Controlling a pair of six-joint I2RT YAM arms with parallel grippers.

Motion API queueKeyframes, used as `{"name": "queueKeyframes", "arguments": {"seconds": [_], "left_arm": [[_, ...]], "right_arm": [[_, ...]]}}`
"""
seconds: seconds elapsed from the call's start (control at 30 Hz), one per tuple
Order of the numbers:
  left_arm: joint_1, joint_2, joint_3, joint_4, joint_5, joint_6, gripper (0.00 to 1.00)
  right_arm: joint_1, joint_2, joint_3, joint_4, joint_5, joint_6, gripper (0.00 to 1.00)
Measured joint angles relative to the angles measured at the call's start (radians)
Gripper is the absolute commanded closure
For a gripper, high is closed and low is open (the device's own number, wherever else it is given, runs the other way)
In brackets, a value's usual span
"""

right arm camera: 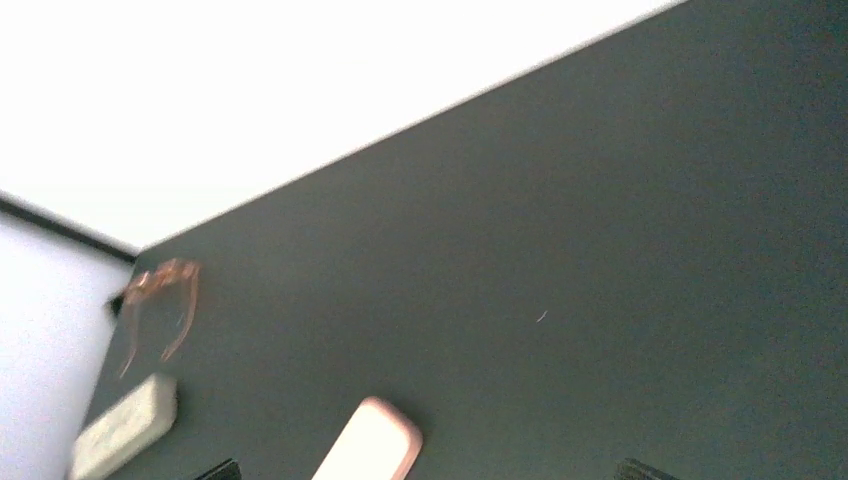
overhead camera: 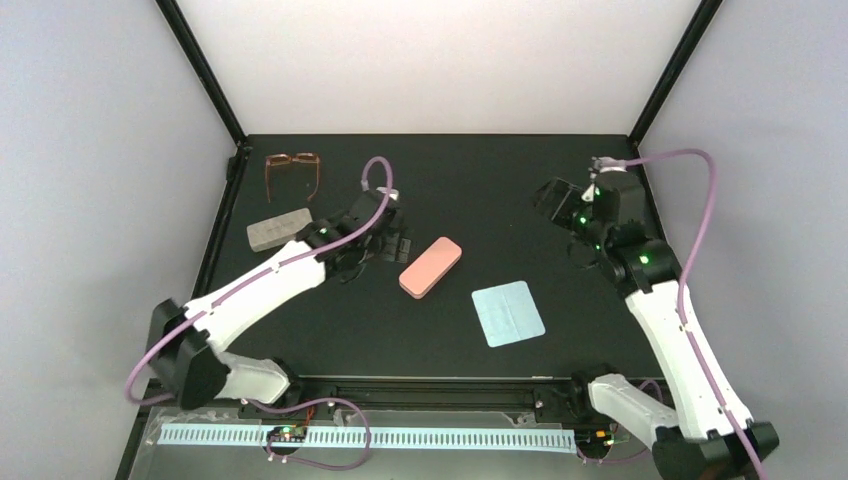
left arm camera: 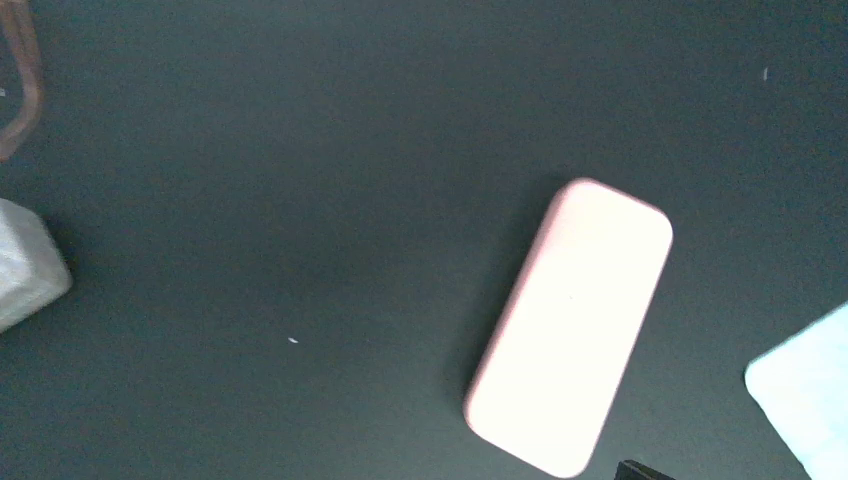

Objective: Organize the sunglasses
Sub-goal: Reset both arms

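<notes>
Apparently, orange-framed sunglasses near far left corner, beyond grey case.

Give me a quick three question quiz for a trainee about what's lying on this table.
1. True or false: the pink case lies between the grey case and the light blue cloth.
2. Which lies nearest the far left corner of the table? A) orange-framed glasses B) pink case C) light blue cloth
3. How many oblong cases lie on the table?
Key: 1 true; 2 A; 3 two.
</notes>
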Motion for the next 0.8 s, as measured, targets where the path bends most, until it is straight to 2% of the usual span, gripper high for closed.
{"name": "queueKeyframes", "arguments": {"seconds": [0.23,0.43,0.57,0.8], "left_arm": [[0.056,-0.264,-0.265,0.233,-0.151,0.112,0.01],[0.192,-0.336,-0.492,0.414,-0.195,0.223,0.01],[0.293,-0.343,-0.605,0.534,-0.180,0.291,0.02],[0.459,-0.178,-0.660,0.766,-0.121,0.394,0.05]], "right_arm": [[0.000,-0.165,-0.096,0.065,0.360,-0.052,0.00],[0.000,-0.150,-0.218,0.125,0.503,-0.144,0.00],[0.000,-0.095,-0.394,0.282,0.550,-0.241,0.00],[-0.059,0.138,-0.554,0.548,0.651,-0.346,0.00]]}}
